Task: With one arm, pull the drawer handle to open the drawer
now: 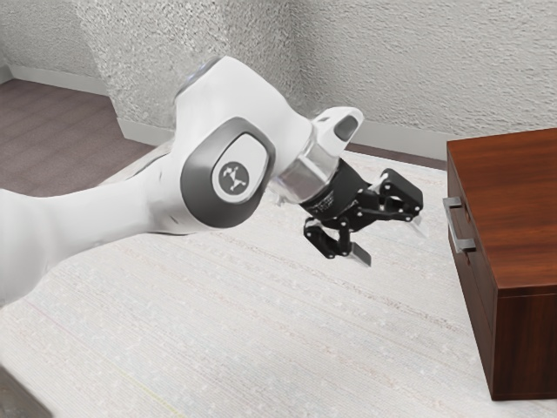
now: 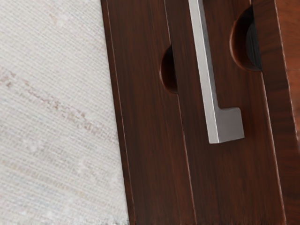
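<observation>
A dark wooden drawer cabinet (image 1: 513,261) stands at the exterior view's right edge. A grey metal bar handle (image 1: 458,224) juts from its front face. My black gripper (image 1: 389,235) hangs open a short way to the left of the handle, its fingers pointing toward it and apart from it. The wrist view looks straight at the wooden drawer front (image 2: 197,154), with the handle (image 2: 211,84) and its bent end standing off the wood. The drawer front sits flush with the cabinet.
The cabinet rests on a pale woven carpet (image 1: 261,331). A rough plaster wall (image 1: 409,61) with a baseboard runs behind. Brown flooring (image 1: 52,131) lies at the far left. Open carpet lies between my hand and the cabinet.
</observation>
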`<act>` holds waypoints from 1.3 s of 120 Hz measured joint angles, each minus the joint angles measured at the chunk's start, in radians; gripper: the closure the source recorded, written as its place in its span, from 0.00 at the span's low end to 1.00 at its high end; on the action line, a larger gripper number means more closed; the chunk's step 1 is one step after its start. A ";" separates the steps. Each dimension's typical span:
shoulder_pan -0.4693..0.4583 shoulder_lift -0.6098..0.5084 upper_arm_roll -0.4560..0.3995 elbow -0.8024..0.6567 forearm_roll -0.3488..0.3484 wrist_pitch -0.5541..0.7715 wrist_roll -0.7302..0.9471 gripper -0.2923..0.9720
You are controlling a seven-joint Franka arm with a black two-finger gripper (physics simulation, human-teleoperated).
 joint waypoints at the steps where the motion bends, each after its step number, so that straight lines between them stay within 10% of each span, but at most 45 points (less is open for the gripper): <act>1: -0.003 0.003 -0.001 0.002 0.000 0.001 -0.001 0.23; 156: -0.064 0.148 -0.005 0.040 -0.048 0.202 -0.099 0.23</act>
